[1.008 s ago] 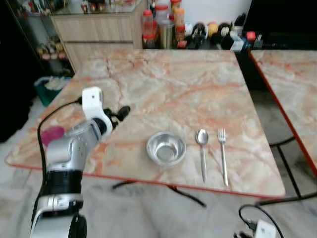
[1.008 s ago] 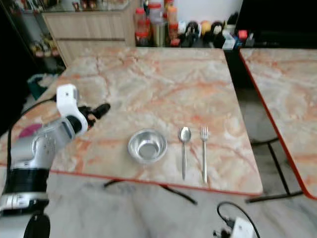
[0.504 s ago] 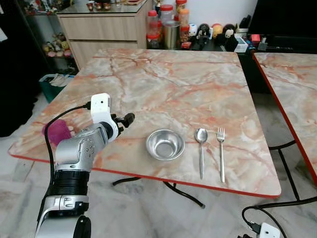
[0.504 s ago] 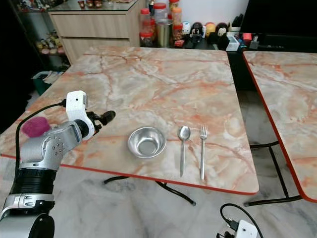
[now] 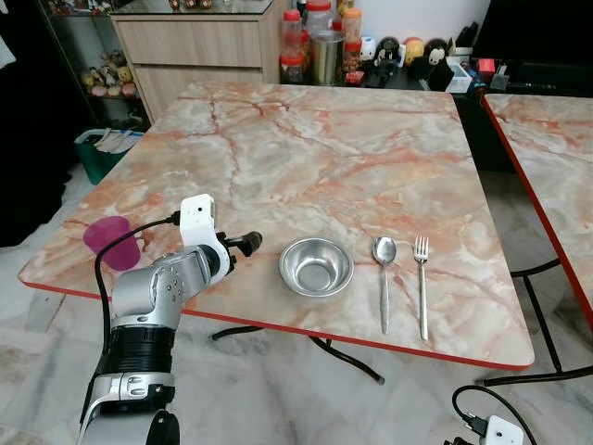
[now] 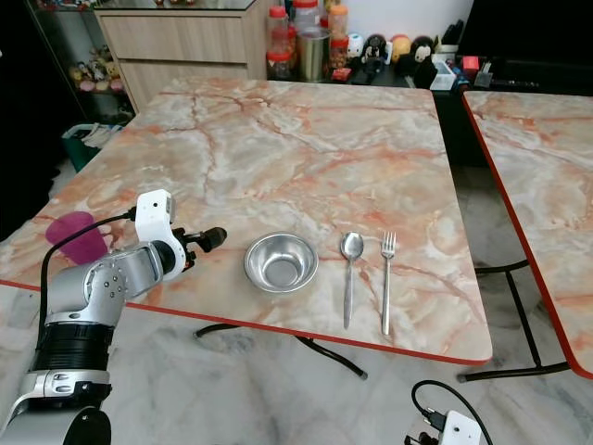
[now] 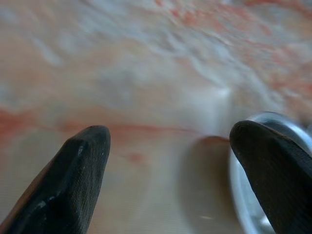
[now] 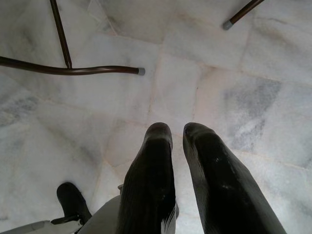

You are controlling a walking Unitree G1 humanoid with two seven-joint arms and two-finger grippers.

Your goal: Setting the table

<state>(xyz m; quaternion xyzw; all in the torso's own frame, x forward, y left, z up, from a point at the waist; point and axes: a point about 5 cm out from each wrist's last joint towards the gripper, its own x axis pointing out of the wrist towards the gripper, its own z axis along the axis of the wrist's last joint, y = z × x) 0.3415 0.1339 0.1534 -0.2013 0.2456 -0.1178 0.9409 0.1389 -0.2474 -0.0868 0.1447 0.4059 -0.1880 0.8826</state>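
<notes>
While the left claw (image 5: 248,243) hovers empty and spread wide just beside the bowl (image 5: 316,267) near the desk's (image 5: 324,158) front edge, spoon (image 5: 384,281) and fork (image 5: 422,283) lie beyond the bowl, a cup (image 5: 112,243) sits well apart, and the right claw (image 8: 176,134) hangs nearly closed.

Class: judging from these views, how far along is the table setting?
Done: bowl, spoon and fork lie in a row near the table's front edge. In hand: nothing; the left gripper is open beside the bowl. Left: the pink cup stands apart at the corner.
</notes>
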